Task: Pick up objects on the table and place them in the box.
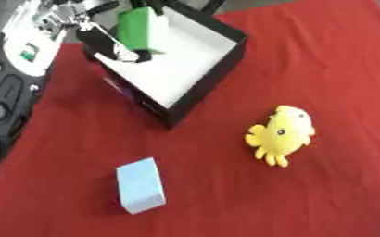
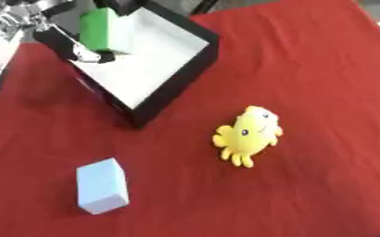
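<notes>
A black box with a white inside (image 1: 185, 65) stands at the upper left of the red cloth. Over its far left corner my left hand (image 1: 108, 42) reaches in from the top left, fingers curled on a green block (image 1: 141, 27) that is held well above the box floor. A yellow plush octopus (image 1: 281, 134) lies on the cloth to the right of the box's near corner. Near the front left lies a light blue block (image 1: 141, 185), apart from everything else. My right hand shows in neither view.
Black, white and silver equipment (image 1: 15, 60) fills the left edge beside the cloth. The red cloth (image 1: 331, 69) stretches to the right and in front of the box.
</notes>
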Available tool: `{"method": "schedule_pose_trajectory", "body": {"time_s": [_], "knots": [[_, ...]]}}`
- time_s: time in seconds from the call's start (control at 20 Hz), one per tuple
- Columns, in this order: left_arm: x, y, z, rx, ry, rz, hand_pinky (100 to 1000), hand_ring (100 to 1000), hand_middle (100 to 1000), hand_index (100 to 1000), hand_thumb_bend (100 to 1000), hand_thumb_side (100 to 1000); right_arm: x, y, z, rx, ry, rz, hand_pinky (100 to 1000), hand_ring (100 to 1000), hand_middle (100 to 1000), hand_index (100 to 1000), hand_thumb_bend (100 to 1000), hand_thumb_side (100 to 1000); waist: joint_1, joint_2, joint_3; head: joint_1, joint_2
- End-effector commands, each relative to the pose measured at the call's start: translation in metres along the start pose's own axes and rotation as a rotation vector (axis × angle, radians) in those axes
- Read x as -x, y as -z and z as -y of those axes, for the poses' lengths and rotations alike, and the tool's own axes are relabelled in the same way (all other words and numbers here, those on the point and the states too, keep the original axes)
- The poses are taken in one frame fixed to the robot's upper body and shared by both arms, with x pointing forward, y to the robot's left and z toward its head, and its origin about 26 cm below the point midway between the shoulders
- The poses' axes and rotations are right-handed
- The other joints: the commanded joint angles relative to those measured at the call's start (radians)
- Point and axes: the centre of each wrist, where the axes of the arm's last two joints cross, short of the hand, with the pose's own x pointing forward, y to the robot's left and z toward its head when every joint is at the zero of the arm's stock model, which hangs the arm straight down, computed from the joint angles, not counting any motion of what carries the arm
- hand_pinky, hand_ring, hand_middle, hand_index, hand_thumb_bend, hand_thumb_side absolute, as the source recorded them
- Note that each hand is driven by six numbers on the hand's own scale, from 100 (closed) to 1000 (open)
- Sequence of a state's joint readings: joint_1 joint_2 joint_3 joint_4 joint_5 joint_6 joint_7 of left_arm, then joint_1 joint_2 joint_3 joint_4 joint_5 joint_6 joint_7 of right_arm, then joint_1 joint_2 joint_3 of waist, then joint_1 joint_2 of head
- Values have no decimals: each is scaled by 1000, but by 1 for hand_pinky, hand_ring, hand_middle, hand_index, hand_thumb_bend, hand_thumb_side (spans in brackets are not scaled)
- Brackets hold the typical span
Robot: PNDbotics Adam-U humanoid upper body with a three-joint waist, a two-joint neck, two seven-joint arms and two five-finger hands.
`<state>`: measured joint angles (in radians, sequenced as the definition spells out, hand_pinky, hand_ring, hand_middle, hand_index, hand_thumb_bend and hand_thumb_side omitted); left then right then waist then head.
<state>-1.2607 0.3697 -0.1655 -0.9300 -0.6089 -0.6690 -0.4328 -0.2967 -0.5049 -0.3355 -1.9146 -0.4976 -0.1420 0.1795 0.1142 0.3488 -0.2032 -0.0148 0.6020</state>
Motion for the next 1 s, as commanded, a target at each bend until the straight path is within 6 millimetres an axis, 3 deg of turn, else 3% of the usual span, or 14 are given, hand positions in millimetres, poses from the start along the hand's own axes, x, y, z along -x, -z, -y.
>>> {"method": "schedule_pose_trajectory", "body": {"time_s": [0.05, 0.15, 0.3, 0.35, 0.4, 0.45, 0.5, 0.55, 0.75, 0.8, 0.9, 0.95, 1.0], "knots": [[2, 3, -9, -10, 71, -3, 637, 558, 565, 723, 519, 100, -11, 11, -3, -12, -6, 37, 926, 915, 889, 979, 100, 550, 2, 0, -11, 19, -24], [5, 2, -3, -4, 89, -26, 646, 568, 570, 727, 510, 100, -12, 14, -5, -15, 1, 40, 927, 923, 889, 979, 100, 551, 6, 3, -19, 26, -30], [10, 0, 3, -28, 92, -61, 736, 670, 633, 794, 327, 100, -14, 16, -6, -15, 9, 42, 926, 925, 886, 977, 100, 553, 11, 4, -26, 31, -30], [11, -1, 5, -42, 91, -72, 746, 683, 640, 798, 316, 100, -14, 17, -6, -15, 11, 42, 926, 926, 886, 977, 100, 553, 12, 4, -27, 32, -30], [11, -2, 5, -62, 88, -83, 816, 774, 720, 833, 274, 338, -15, 17, -6, -17, 12, 43, 924, 925, 884, 974, 100, 554, 13, 4, -27, 32, -27], [12, -3, 7, -81, 85, -92, 822, 783, 730, 838, 276, 377, -15, 18, -7, -19, 13, 44, 924, 925, 884, 974, 100, 553, 13, 4, -28, 31, -25], [13, -4, 7, -104, 80, -100, 882, 843, 775, 866, 316, 614, -15, 18, -7, -20, 14, 44, 923, 921, 881, 972, 100, 556, 14, 4, -27, 29, -24], [13, -4, 8, -124, 78, -105, 894, 853, 779, 869, 351, 654, -15, 18, -6, -20, 14, 43, 921, 918, 879, 972, 100, 560, 14, 4, -27, 28, -23], [13, -5, 9, -170, 77, -110, 893, 851, 776, 871, 394, 608, -15, 17, -7, -28, 15, 41, 920, 915, 878, 971, 100, 559, 14, 5, -25, 22, -16], [13, -5, 8, -175, 76, -110, 906, 878, 827, 895, 411, 596, -15, 17, -7, -29, 14, 41, 920, 912, 876, 971, 100, 560, 14, 5, -25, 22, -14], [13, -6, 8, -180, 72, -114, 913, 884, 833, 904, 436, 567, -15, 17, -6, -31, 12, 39, 920, 909, 876, 970, 100, 561, 15, 4, -24, 22, -14], [13, -6, 8, -185, 70, -118, 906, 875, 818, 896, 428, 550, -15, 17, -6, -32, 12, 39, 919, 908, 875, 970, 100, 562, 15, 4, -24, 22, -14], [14, -7, 8, -194, 66, -121, 873, 839, 782, 878, 352, 505, -15, 17, -6, -33, 12, 38, 918, 905, 874, 969, 100, 562, 15, 3, -23, 21, -13]]}}
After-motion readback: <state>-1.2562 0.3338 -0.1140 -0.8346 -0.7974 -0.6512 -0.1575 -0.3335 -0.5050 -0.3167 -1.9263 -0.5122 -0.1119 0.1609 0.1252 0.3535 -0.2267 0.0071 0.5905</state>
